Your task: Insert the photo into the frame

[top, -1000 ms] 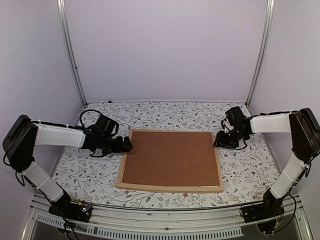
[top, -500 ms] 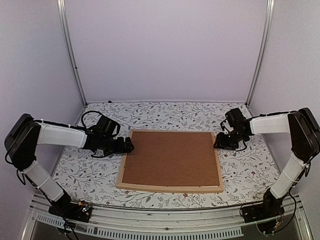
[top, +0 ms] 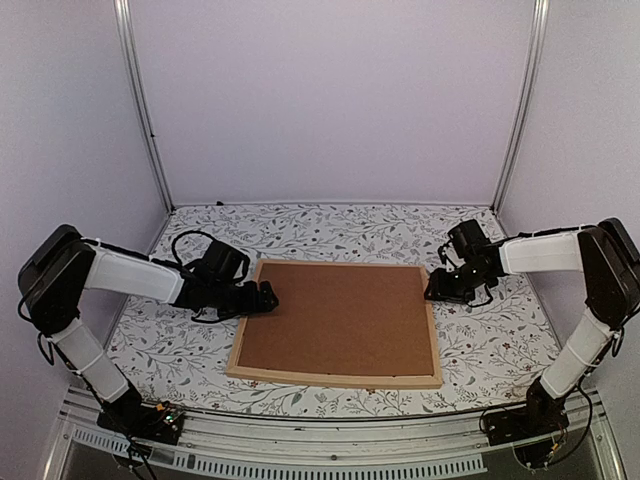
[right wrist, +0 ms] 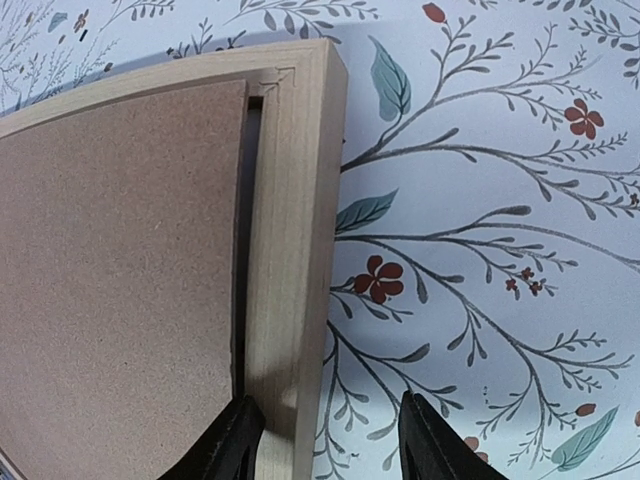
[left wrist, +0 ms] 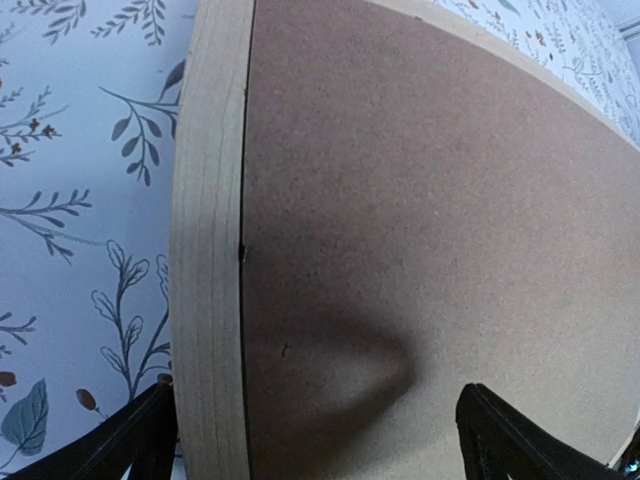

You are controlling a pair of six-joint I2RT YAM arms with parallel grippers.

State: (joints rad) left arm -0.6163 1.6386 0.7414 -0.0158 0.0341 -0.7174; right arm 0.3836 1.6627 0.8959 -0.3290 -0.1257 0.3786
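The frame [top: 330, 379] of light wood strips lies flat on the floral table with a plain brown backing board [top: 340, 315] filling it. The photo is hidden. My left gripper [top: 268, 297] is open and low over the frame's left strip [left wrist: 205, 250], one finger outside the strip and the other over the board [left wrist: 430, 200]. My right gripper [top: 432, 290] is open and straddles the frame's right strip [right wrist: 290, 250] near its far corner, one finger at the board's edge [right wrist: 120, 250], the other over the tablecloth.
The floral tablecloth [top: 500, 340] surrounds the frame. White walls and metal posts [top: 520, 110] enclose the back and sides. The table's front rail [top: 320, 440] runs along the near edge.
My left gripper has moved right, further in over the frame's left edge. The frame has shifted slightly left. My right gripper has followed a little left.
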